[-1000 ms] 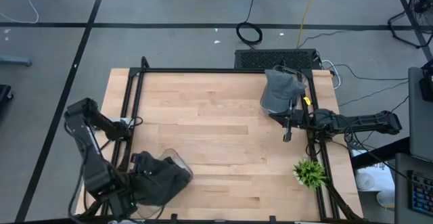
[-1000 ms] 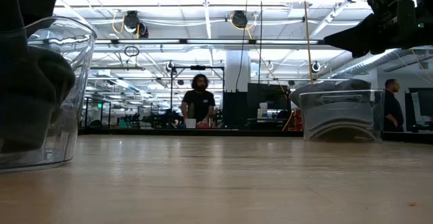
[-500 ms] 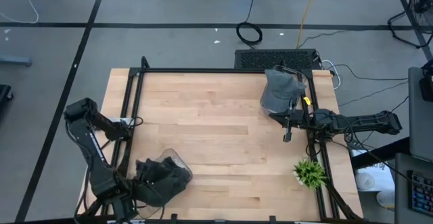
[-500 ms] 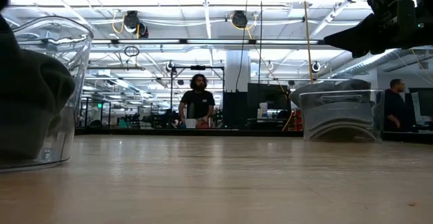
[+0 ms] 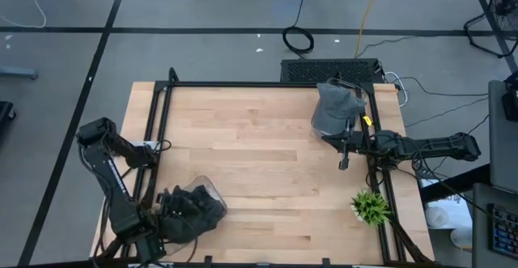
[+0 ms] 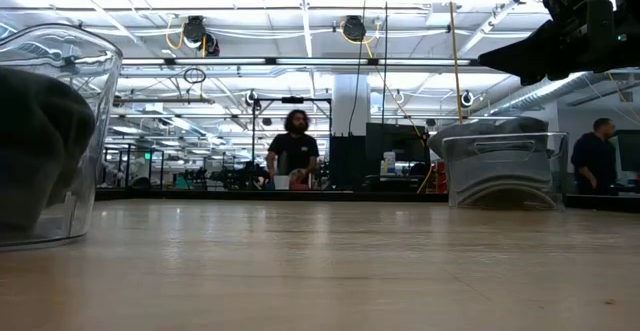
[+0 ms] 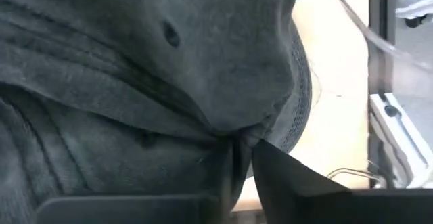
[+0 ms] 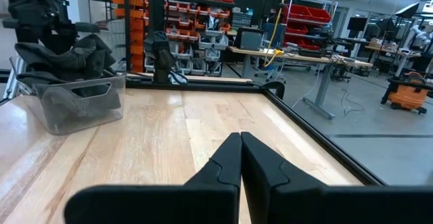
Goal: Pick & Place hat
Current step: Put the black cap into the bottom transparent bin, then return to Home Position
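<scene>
Left pincer (image 5: 166, 219) grips the dark grey fabric hat (image 5: 194, 211) over the clear plastic tub (image 6: 45, 141); right pincer (image 8: 240, 153) waits clenched, far across the surface.

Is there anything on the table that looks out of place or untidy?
The dark hat is crumpled and bulges over the rim of the clear bin at the table's near left corner, with the left hand pinching its fabric. The right hand waits shut above bare wood.
</scene>
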